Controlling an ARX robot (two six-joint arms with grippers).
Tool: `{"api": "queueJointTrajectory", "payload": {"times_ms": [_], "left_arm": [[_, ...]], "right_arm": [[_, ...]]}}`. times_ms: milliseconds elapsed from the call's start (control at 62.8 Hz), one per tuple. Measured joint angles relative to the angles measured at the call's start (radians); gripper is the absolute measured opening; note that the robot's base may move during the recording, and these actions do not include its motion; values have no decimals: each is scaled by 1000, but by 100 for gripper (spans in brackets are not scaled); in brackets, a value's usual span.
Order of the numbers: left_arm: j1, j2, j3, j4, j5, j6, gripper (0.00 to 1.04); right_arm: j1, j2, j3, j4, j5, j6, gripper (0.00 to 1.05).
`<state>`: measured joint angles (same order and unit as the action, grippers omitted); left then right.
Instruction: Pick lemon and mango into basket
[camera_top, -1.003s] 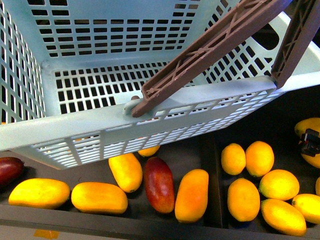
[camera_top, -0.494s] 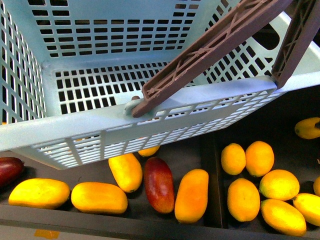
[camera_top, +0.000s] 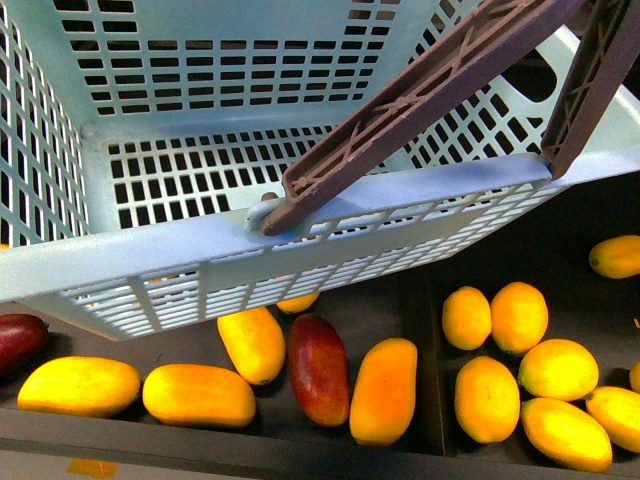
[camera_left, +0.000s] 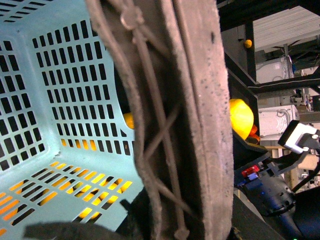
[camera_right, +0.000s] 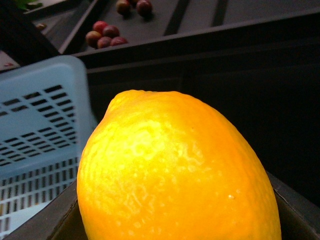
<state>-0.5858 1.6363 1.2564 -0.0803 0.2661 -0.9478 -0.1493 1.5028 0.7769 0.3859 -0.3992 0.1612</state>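
The slotted light-blue plastic basket (camera_top: 130, 255) is filling the upper front view, its ribbed brown handle (camera_top: 420, 95) lying across the rim. The left wrist view is showing that handle up close; whether the left pincer is pinching it cannot be told. Below the basket, a long smooth mango (camera_top: 384, 390) is lying in the dark tray (camera_top: 420, 320). A plump, pebbled lemon (camera_right: 175, 170) is sitting close against the right wrist camera; the right pincer's grip cannot be told.
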Motion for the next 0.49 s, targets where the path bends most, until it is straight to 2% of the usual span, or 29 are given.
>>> {"api": "queueJointTrajectory", "payload": {"times_ms": [302, 494], "left_arm": [[0, 0, 0, 0, 0, 0, 13], [0, 0, 0, 0, -1, 0, 13]], "right_arm": [[257, 57, 74, 22, 73, 85, 74], [362, 115, 90, 22, 115, 106, 74]]}}
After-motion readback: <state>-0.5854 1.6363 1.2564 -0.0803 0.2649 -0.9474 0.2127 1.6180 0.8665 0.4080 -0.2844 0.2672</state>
